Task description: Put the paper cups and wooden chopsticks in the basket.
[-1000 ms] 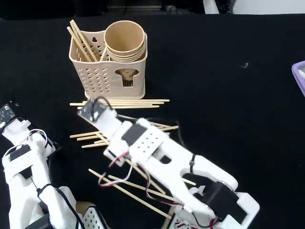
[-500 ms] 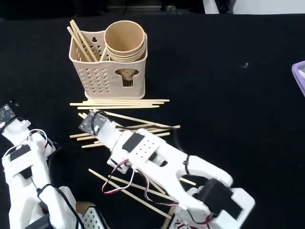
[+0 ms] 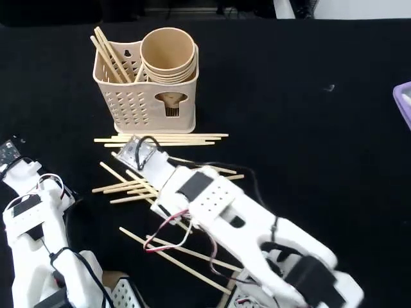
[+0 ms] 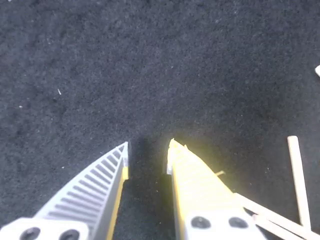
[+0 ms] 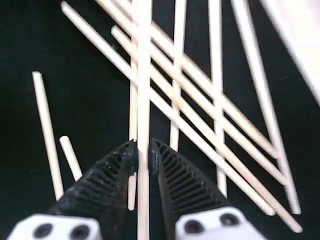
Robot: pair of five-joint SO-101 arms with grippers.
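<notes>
Wood is what we see most on the black tabletop (image 3: 308, 160). A row of wooden chopsticks (image 3: 192, 136) lies flat just in front of the basket (image 3: 146, 106). More loose chopsticks (image 3: 119, 188) lie crossed in a heap closer to the arms.

The cream basket stands upright near the far side of the tabletop. A stack of paper cups (image 3: 168, 54) sits in one half of it. A few leaning chopsticks (image 3: 109, 54) stand in the other half, with their tops poking out.

The right end effector (image 5: 142, 152) is low over the heap. Its two black fingers (image 5: 172, 175) are squeezed onto a single chopstick (image 5: 143, 75), which runs straight between them. Other sticks lie crossed under it.

The left end effector (image 4: 147, 147) is close above the bare black tabletop, well apart from the basket. Its two fingers stand a little apart, and we see dark cloth in the gap. One stick end (image 4: 299, 180) lies near it.
</notes>
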